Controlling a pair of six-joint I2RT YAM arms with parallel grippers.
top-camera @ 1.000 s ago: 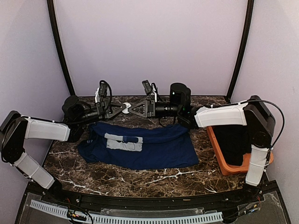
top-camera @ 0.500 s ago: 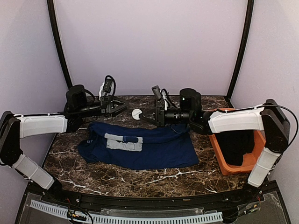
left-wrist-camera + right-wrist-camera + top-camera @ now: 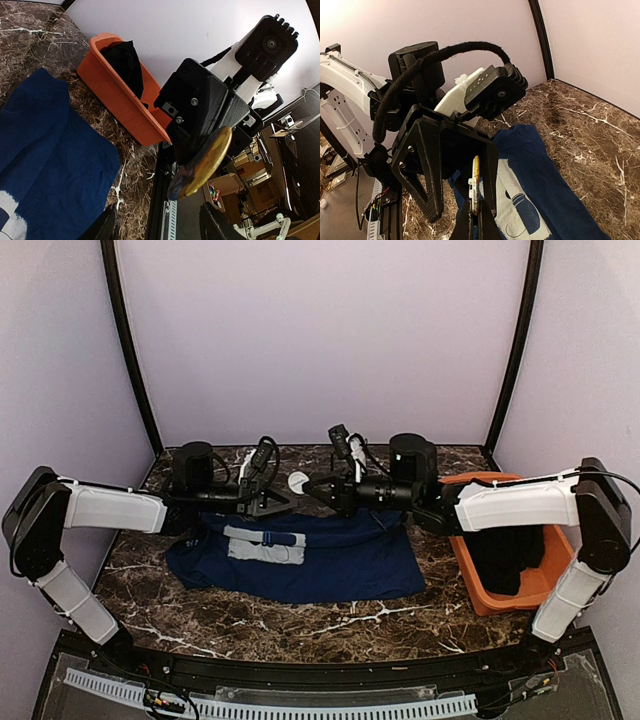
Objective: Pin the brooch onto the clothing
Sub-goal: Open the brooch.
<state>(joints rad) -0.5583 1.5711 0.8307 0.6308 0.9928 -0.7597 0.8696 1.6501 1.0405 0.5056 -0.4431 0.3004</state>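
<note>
Two robot arms meet over a dark brown marble table [image 3: 250, 615] veined in white, boxed in by plain lilac walls [image 3: 320, 340] and two curved black poles [image 3: 125, 340] that rise at the back corners; the right gripper [image 3: 310, 484] is pinched shut on the brooch [image 3: 297, 481], holding the small round badge by its edge in the air over the far part of the table, just past the far hem of the navy T-shirt [image 3: 340, 560] as seen from above; the right wrist view shows the badge edge-on between the fingertips, and the left wrist view shows its dull gold face; the left gripper [image 3: 283, 502] faces it from just beside, its fingers [image 3: 106, 226] standing apart and holding nothing; the T-shirt lies spread across the middle of the marble, its light grey-white print [image 3: 265, 543] turned up on the left half, and the brooch does not touch the cloth; at the right edge of the table an orange bin [image 3: 465, 565] sits beside the shirt with a black garment [image 3: 510, 555] heaped inside it; a black rail [image 3: 300, 672] curves along the near edge of the table; past that edge, the left wrist camera catches a cluttered room beyond, too blurred to make out.
</note>
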